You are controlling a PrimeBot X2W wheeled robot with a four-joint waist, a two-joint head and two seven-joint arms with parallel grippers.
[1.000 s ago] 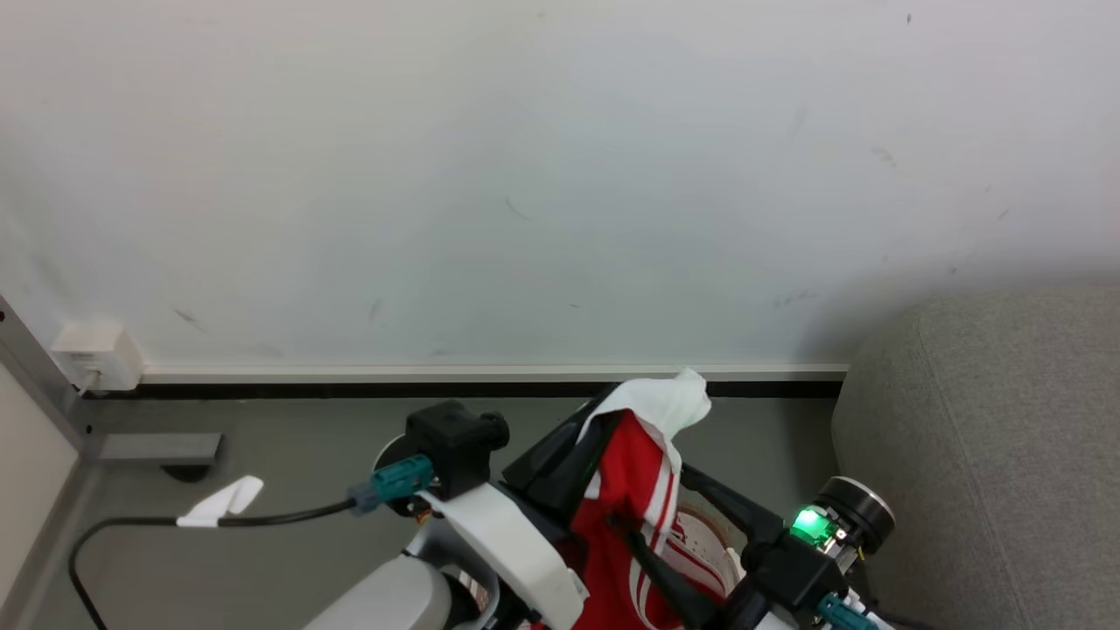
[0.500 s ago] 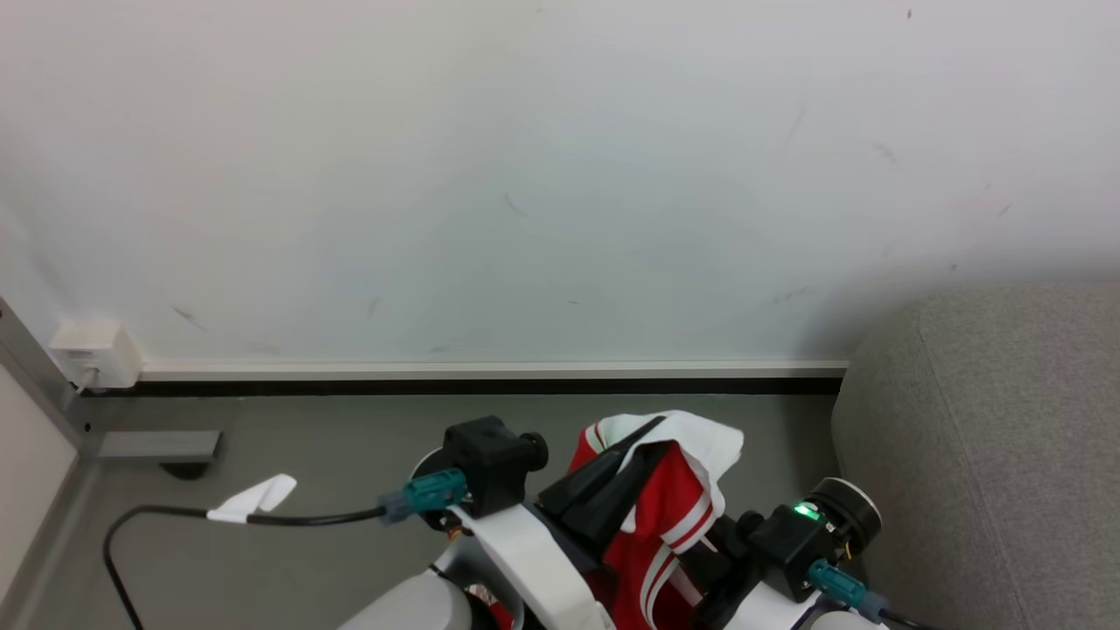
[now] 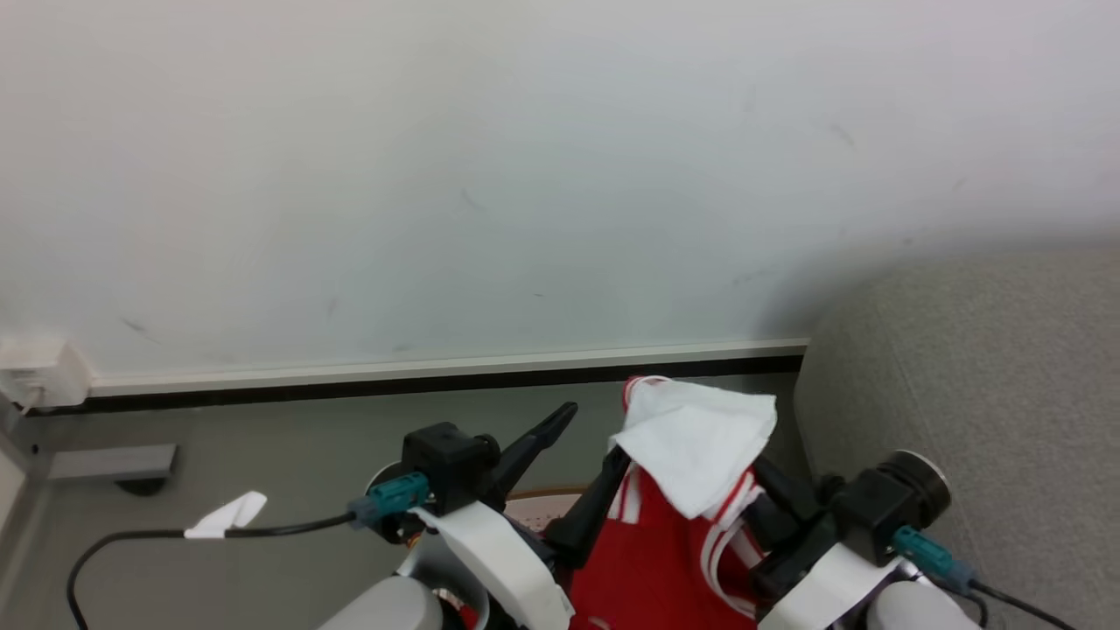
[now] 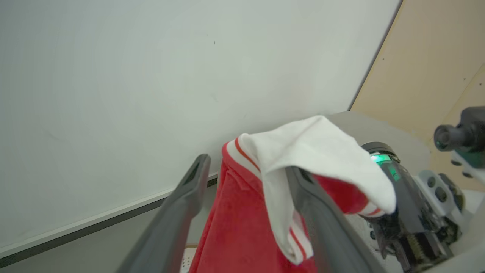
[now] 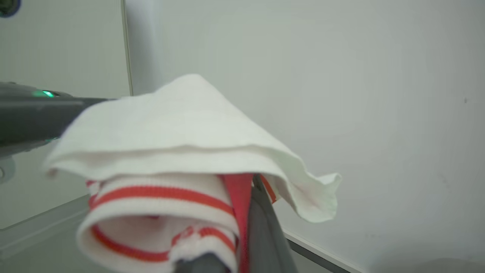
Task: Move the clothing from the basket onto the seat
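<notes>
We've got the right gripper (image 3: 774, 512) clamped on the clothing. Its wrist view shows the dark fingers (image 5: 261, 227) together, with a fold of the red garment (image 5: 238, 197) pinched between them and a white-and-red striped cuff (image 5: 159, 193) bunched just beside. The white piece (image 3: 696, 437) sits draped over the top of the bundle like a little tent, and we can't tell whether it's pinched in the grip or only riding along.

The left gripper (image 3: 593, 430) stands wide apart, holding nothing. But look at its wrist view: the red garment (image 4: 235, 227) hangs between the two open fingers, and the white piece (image 4: 322, 151) lies over the tip of the finger nearer the right arm.

The red garment (image 3: 656, 569) hangs lifted between the two arms, its long axis straight down from the grip. Only a sliver of the basket (image 3: 547, 493) peeks out below, beside the left gripper.

Here's what the move turns on. The grey sofa (image 3: 962, 394) lies to the robot's right of the bundle, near the right arm and on the far side from the left one. So we'd call this a right-arm carry, swinging rightward and away from the left gripper. We reckon the risk is that white piece, which could drag on the left finger and slide off toward the floor as the bundle pulls clear.
</notes>
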